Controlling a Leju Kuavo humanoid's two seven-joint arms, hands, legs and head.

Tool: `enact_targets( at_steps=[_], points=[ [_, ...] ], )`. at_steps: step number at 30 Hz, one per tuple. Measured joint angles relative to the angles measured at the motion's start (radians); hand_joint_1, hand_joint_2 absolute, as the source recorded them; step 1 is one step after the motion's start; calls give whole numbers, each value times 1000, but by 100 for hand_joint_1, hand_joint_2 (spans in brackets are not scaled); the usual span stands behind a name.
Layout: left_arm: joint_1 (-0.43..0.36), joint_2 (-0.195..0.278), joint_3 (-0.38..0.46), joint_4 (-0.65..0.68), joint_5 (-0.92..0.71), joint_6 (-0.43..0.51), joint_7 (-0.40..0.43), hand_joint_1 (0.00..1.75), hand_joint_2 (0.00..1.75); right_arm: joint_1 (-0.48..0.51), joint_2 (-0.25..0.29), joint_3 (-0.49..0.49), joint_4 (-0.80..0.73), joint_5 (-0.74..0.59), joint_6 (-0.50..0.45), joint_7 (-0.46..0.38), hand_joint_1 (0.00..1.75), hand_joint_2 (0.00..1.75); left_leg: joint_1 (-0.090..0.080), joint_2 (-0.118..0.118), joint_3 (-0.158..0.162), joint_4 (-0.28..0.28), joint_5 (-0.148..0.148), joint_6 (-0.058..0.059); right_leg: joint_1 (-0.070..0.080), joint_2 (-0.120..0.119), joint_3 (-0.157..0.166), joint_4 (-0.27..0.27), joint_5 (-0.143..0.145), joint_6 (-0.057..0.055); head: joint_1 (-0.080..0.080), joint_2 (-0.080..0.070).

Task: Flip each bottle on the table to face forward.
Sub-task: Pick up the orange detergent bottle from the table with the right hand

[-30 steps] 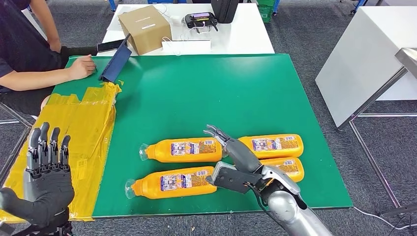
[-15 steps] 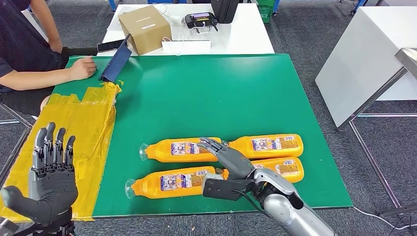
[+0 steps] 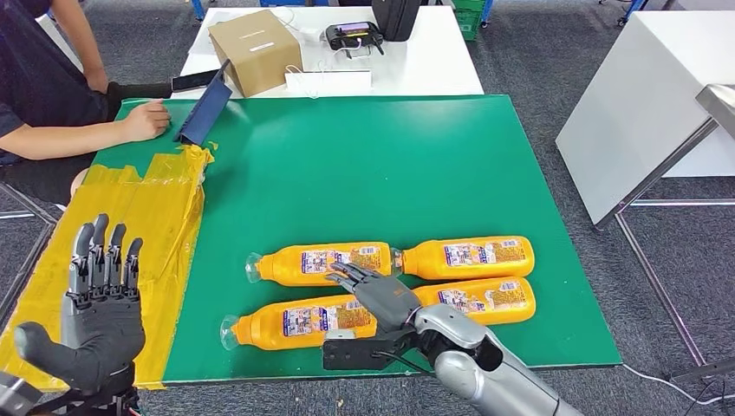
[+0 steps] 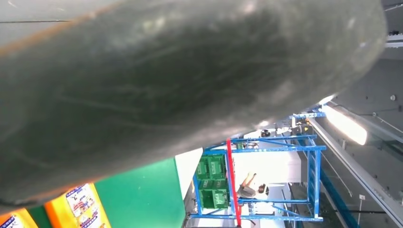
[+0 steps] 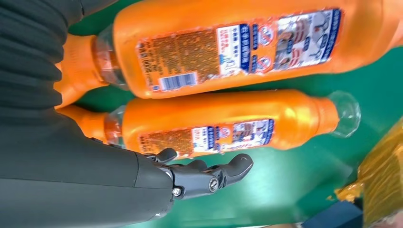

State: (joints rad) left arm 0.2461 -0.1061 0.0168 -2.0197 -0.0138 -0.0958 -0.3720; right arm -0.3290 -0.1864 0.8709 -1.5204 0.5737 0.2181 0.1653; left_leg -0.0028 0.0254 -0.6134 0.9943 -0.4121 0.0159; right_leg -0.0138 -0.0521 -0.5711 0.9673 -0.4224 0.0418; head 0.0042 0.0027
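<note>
Green table, four orange bottles, right hand open above them

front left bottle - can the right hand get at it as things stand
Probably yes. The right hand hovers open over the front left bottle at its base end, with nothing between them; the neighbouring bottles lie alongside, not over it.

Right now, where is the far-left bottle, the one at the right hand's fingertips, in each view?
Head view: far-left bottle, left end of the back row, beside the right hand.
Right wrist view: mid-picture, clear cap toward the yellow tape.
Left wrist view: a bottle corner shows; cannot tell which.
Shared landmark: green mat.
</note>
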Motion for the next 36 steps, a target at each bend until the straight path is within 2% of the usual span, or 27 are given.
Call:
enact_targets(
  at_steps=[10,17,31,35,36],
  points=[
    [-3,1,0,6,5,-9,0,0,0,-73,62,81,90,86,11,18,0,175,0,0,0,0,0,0,0,0,0,0,0,0,0,0],
    [-3,1,0,7,5,-6,0,0,0,-97,78,117,136,104,26,20,0,175,0,0,0,0,0,0,0,0,0,0,0,0,0,0],
    [-12,1,0,18,8,-6,1,0,0,-196,92,236,261,160,165,20,0,175,0,0,0,0,0,0,0,0,0,0,0,0,0,0],
    [-31,1,0,30,17,-6,9,0,0,-232,103,280,326,176,188,-1,175,175,0,0,1,0,0,0,0,0,0,0,0,0,0,0],
    [-36,1,0,33,20,-5,12,0,0,-237,106,290,344,180,192,-11,175,175,0,0,1,0,0,0,0,0,0,0,0,0,0,0]
  ],
)
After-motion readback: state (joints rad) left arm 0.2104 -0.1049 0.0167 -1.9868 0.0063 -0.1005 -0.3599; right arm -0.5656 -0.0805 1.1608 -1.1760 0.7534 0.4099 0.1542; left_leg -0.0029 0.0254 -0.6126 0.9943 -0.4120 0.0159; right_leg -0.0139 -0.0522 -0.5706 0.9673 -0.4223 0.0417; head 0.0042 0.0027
